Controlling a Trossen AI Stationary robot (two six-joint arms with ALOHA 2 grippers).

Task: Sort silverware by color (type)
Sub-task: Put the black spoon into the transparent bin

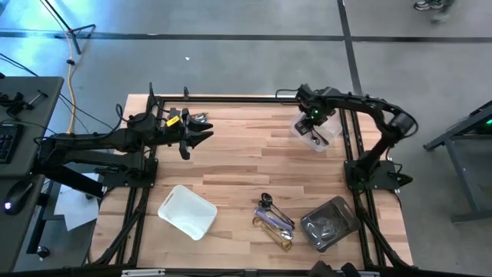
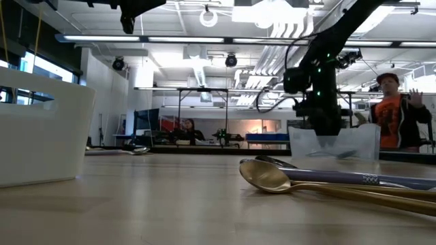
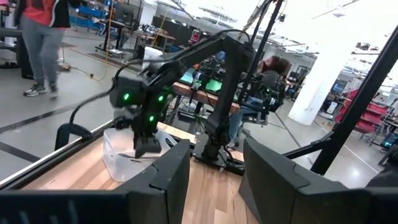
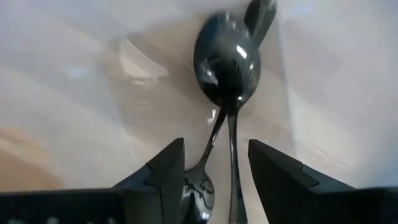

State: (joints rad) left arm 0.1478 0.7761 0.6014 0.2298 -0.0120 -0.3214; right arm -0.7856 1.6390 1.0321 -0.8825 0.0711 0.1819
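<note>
Dark shiny metal spoons [image 4: 229, 68] lie in a clear plastic tray [image 1: 317, 131] at the table's far right, directly under the right gripper [image 4: 214, 162], whose fingers stand apart, seemingly holding nothing. More gold and silver utensils [image 1: 274, 221] lie near centre-right, between a white tray [image 1: 187, 211] and a grey tray [image 1: 330, 223]. Left gripper [image 1: 201, 137] hovers open, empty, far left.

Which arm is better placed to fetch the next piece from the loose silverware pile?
Right. The right gripper hangs open over the clear tray, on the pile's side of the table; the left gripper waits at the far left edge.
</note>
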